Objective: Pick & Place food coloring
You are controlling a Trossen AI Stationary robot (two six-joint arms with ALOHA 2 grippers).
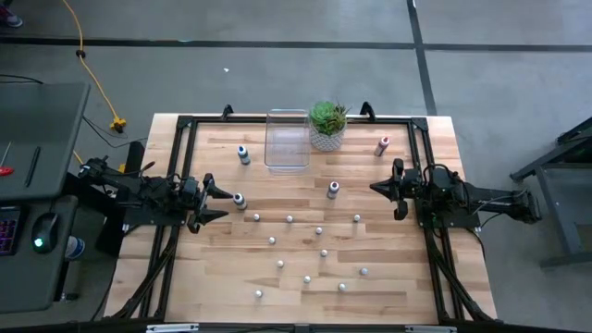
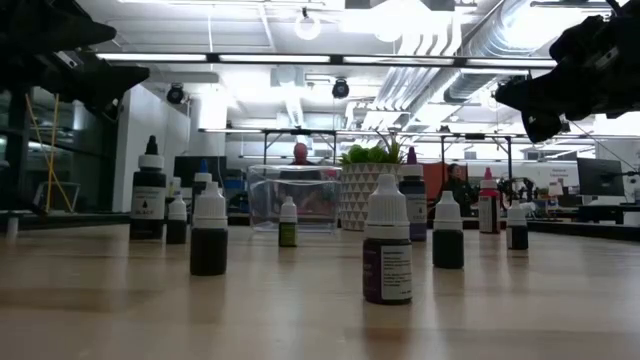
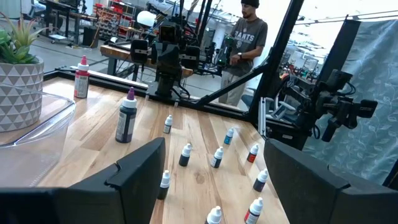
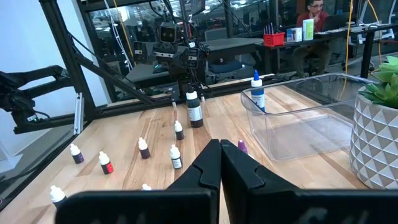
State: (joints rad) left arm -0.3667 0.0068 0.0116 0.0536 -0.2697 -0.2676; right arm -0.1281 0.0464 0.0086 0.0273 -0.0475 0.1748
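While both arms hang clear, my left gripper (image 1: 225, 203) gapes empty and my right gripper (image 1: 375, 189) is pinched closed on nothing. Food coloring bottles (image 1: 306, 243) dot the surface (image 1: 425, 277) — light, tippy, slick plastic — I'd pinch below the cap.

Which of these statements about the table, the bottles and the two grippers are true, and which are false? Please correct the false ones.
1. The clear bin already holds several bottles. False: it holds none; the small food coloring bottles stand scattered on the table.
2. The right gripper is shut and holds nothing. True.
3. The left gripper is shut on a bottle. False: its fingers are spread open and hold nothing.
4. The potted plant stands beside the bin. True.
5. The red-capped bottle lies on its side. False: it stands upright.
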